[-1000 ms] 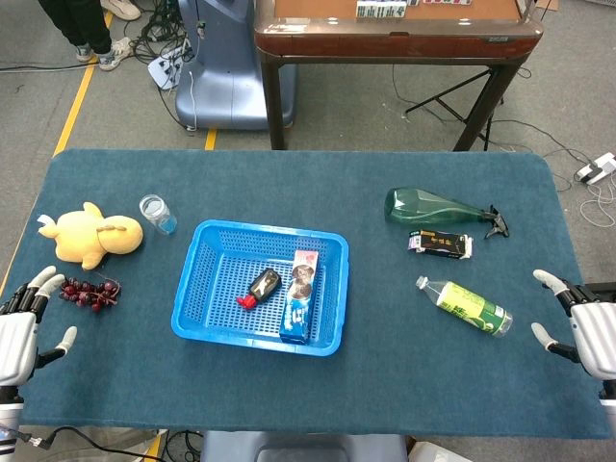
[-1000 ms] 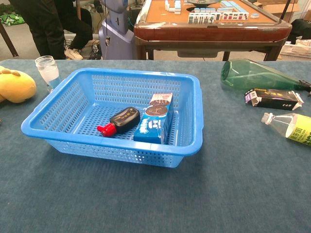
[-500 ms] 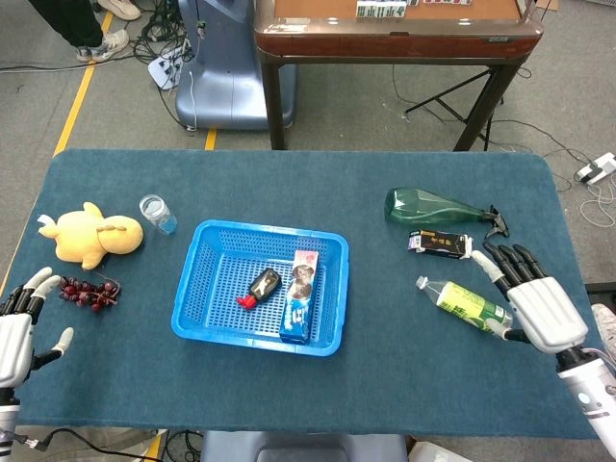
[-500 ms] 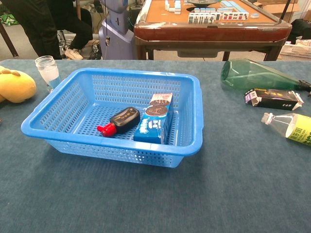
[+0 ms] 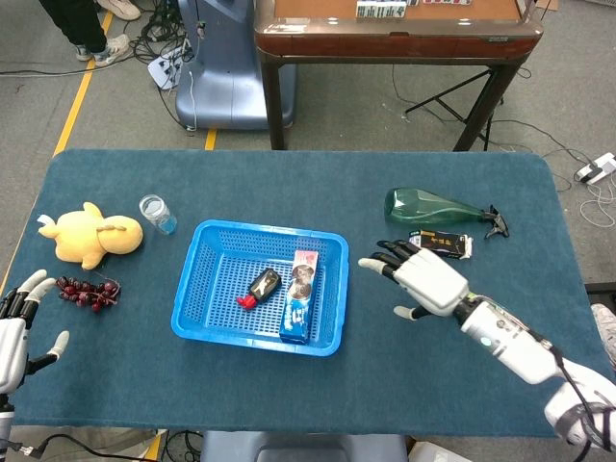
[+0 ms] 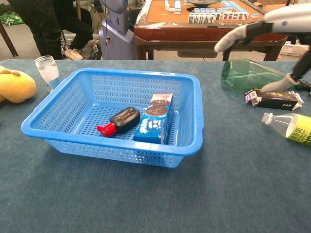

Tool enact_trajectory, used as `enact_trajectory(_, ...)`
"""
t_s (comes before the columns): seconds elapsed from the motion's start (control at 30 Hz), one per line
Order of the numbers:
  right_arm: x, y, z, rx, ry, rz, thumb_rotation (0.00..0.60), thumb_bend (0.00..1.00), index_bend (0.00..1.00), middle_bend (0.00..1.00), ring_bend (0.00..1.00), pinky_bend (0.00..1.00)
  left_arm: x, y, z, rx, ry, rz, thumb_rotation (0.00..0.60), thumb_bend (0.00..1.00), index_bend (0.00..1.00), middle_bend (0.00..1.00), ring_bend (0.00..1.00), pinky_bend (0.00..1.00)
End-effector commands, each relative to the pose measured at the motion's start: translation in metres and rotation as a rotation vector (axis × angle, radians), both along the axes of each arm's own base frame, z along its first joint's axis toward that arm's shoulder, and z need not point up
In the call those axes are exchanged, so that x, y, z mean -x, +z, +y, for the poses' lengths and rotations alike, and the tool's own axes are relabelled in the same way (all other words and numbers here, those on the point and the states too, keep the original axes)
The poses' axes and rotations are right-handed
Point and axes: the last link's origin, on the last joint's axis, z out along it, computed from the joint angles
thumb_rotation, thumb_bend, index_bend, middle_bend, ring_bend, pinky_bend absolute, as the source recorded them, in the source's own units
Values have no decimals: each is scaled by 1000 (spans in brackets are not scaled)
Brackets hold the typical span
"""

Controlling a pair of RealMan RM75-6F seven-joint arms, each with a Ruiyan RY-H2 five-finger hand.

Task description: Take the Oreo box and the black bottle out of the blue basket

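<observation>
Blue basket (image 5: 192,298) holds Oreo box (image 5: 299,298), black bottle (image 5: 263,285); both robot hands spread, empty.

Brown wooden table (image 5: 395,38), grey floor (image 5: 125,106)

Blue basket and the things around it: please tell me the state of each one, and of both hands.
blue basket: upright, holding two items
Oreo box: lying in basket
black bottle: lying in basket, red cap on
green bottle: lying on its side
glass jar: upright
right hand: open, empty, beside the basket
left hand: open, empty
</observation>
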Motion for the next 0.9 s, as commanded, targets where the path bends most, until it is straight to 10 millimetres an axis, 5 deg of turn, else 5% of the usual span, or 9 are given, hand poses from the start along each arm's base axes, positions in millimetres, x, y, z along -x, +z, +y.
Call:
enact_trajectory(0.03, -30, -28, -18, -72, 58, 0, 600, 169, 185, 199, 76, 143, -1, 1, -1, -1, 0, 1, 600, 326, 186, 103, 135, 256)
enact_trajectory(0.57, -85, -91, -44, -203, 177, 132, 600, 173, 202, 206, 76, 143, 0, 6, -1, -8, 10, 0, 600, 326, 187, 103, 135, 256)
enact_trajectory(0.9, -102, -106, -46, -244, 241, 234, 600, 181, 202, 206, 76, 143, 4, 8, -4, -20, 27, 3, 600, 326, 187, 103, 135, 256)
